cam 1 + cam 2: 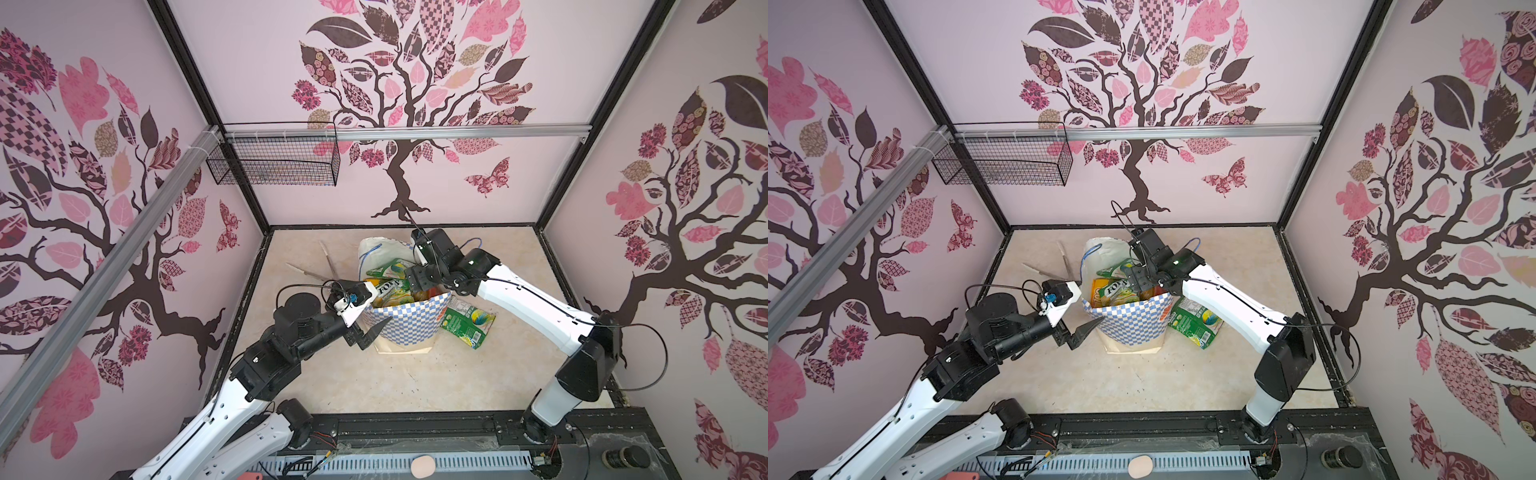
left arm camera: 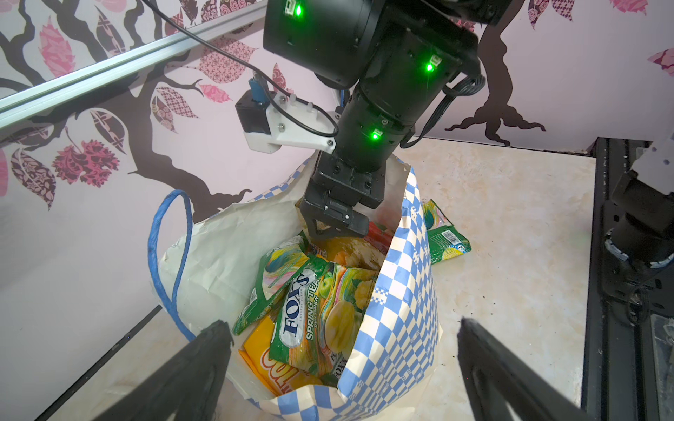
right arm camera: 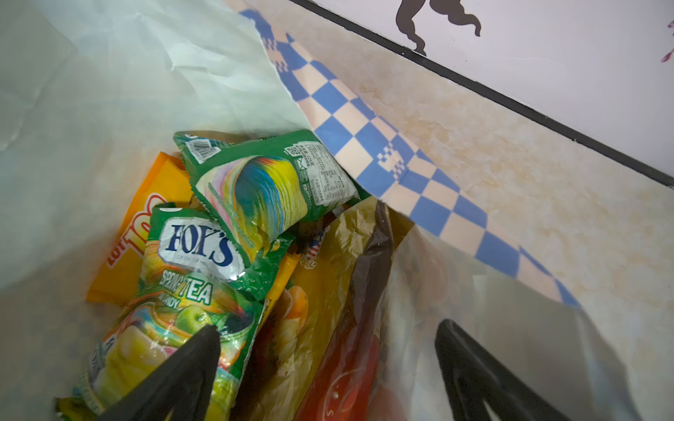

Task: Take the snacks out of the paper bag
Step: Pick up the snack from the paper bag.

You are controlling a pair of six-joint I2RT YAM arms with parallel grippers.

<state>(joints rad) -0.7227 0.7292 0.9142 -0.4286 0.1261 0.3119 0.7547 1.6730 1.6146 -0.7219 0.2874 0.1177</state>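
Your right gripper (image 2: 337,227) is down inside the bag (image 1: 411,324), jaws wide, gripping nothing, left gripper (image 2: 344,324) open too, just beside it. Snacks (image 2: 306,320) mostly inside, one green packet (image 1: 467,322) out on the surface (image 1: 415,382)

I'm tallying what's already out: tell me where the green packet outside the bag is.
In both top views the green packet lies on the table right of the paper bag, against its checkered side.
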